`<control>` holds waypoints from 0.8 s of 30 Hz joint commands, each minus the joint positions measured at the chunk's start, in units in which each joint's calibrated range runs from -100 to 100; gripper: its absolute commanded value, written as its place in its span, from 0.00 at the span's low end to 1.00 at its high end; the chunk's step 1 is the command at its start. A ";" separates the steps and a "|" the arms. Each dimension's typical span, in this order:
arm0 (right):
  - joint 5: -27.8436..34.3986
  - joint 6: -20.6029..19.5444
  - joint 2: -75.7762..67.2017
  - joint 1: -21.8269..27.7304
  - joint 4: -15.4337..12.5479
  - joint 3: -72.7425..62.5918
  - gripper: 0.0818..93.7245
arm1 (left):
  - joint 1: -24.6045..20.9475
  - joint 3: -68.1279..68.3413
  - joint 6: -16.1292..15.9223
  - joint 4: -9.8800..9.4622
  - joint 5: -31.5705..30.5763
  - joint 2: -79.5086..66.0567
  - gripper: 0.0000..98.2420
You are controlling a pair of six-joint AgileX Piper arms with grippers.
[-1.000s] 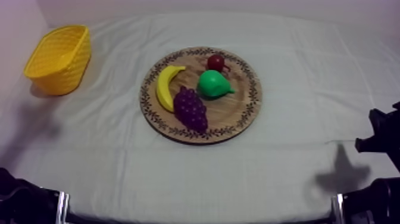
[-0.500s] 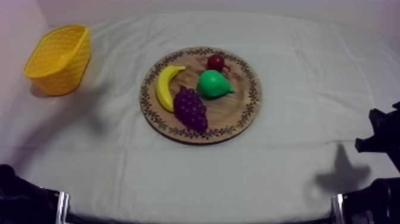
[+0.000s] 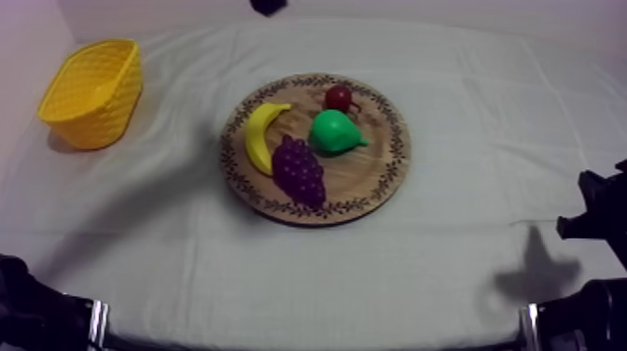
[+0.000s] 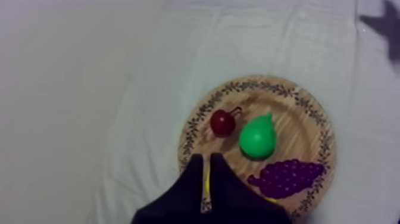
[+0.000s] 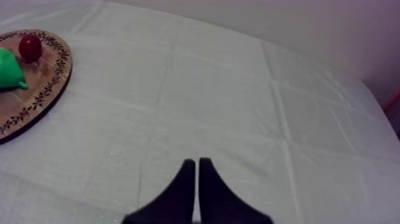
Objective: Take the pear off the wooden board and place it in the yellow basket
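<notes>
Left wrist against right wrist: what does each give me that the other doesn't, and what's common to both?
Left wrist view adds the grapes, a sliver of banana and the left gripper, shut, above the board at its rim. Right wrist view adds the right gripper, shut, over open cloth beside the board. Shared: the pear and the small red fruit, both lying on the board.

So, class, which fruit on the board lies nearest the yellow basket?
The banana, curved and yellow, at the board edge facing the basket; grapes, pear and small red fruit lie farther.
</notes>
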 commanded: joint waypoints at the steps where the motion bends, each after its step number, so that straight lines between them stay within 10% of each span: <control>1: 0.00 0.00 -0.01 -0.02 0.00 -0.01 0.00 | 0.75 0.14 -0.09 -0.13 0.04 2.13 0.04; 13: 0.00 0.00 -0.01 -0.02 0.00 -0.01 0.00 | 3.01 0.80 0.16 -0.47 0.39 10.84 0.10; 24: 0.00 -0.03 -0.01 -0.02 0.00 -0.01 0.00 | 3.96 2.42 -0.11 -1.74 0.00 13.11 0.61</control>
